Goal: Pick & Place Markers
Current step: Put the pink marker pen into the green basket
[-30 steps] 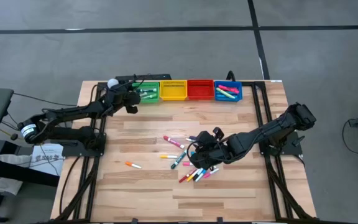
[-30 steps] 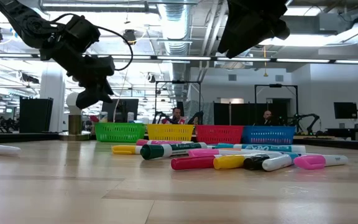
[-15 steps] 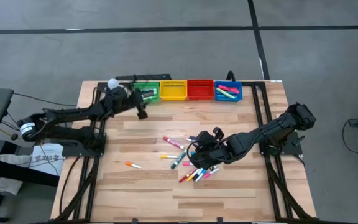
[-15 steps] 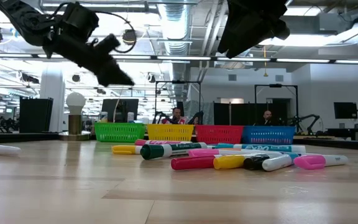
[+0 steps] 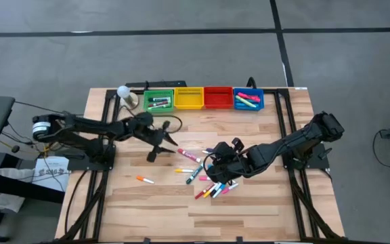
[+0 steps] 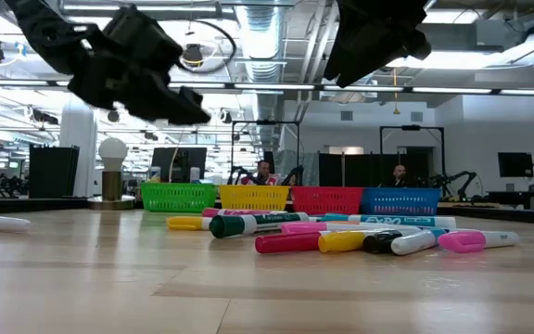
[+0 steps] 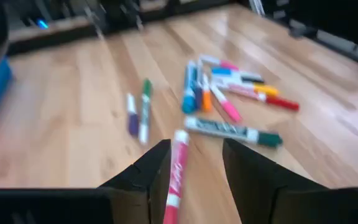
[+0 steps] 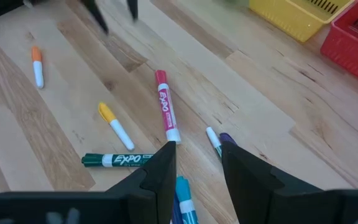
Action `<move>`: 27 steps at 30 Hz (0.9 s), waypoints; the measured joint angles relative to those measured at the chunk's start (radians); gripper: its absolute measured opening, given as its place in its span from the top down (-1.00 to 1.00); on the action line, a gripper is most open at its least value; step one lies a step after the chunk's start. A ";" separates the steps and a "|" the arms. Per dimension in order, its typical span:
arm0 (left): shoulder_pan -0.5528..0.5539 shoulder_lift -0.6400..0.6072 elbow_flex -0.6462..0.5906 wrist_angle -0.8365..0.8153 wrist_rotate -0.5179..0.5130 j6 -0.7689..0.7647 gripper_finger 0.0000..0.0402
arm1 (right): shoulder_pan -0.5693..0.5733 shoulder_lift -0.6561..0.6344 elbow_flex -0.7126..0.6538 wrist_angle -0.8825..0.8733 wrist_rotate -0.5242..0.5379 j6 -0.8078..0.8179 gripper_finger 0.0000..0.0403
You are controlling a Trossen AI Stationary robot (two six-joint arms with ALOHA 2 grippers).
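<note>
The left gripper (image 5: pixel 160 144), fingers spread and empty, hovers left of centre in the high view. The right gripper (image 5: pixel 217 169), also spread, hangs over the markers (image 5: pixel 205 175) scattered just below centre.

The left arm reaches from the table's left edge toward the middle, stretched low and nearly straight. Its left gripper (image 5: pixel 158 145) hangs above the wood with both fingers (image 7: pixel 143 177) parted and nothing between them. The right arm comes in from the right edge, elbow bent, wrist angled down. The right gripper (image 5: pixel 215 169) also stands with a gap between its fingers (image 8: pixel 160 174), gripping nothing.
</note>
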 joint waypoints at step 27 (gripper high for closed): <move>-0.047 0.345 0.000 0.219 -0.226 0.028 0.11 | 0.002 0.000 0.000 0.038 -0.004 0.020 0.41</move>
